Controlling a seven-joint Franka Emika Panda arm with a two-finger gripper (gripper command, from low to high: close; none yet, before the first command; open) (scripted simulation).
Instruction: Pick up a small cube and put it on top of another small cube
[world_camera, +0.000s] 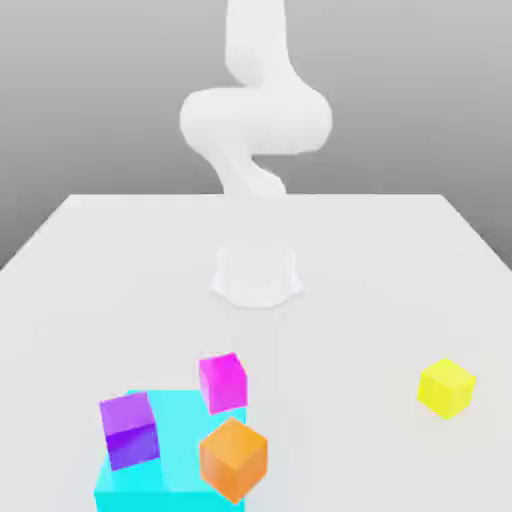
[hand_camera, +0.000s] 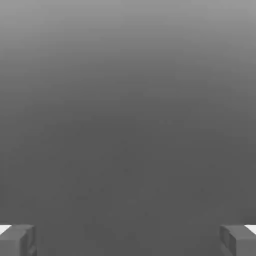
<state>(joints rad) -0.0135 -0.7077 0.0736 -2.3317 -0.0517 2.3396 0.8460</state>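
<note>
Our end effector (hand_camera: 128, 241) is released, its jaws standing wide apart with nothing between them in the hand view. The yellow cube (world_camera: 446, 388) sits on the tabletop (world_camera: 340, 340), well apart from the others. Taking the far edge in the exterior view as twelve o'clock, we find it at about four o'clock from the arm's base (world_camera: 256, 275). Its exact bearing from the end effector we cannot tell. A cube gives us no long axis to follow, but this one stands turned, a corner towards the exterior view, so we judge the jaws should turn to meet two opposite faces. The orange cube (world_camera: 234, 460), magenta cube (world_camera: 223, 383) and purple cube (world_camera: 130, 430) cluster by the cyan block (world_camera: 180, 470), at roughly eight o'clock from the yellow one; which should receive it, we cannot tell.
</note>
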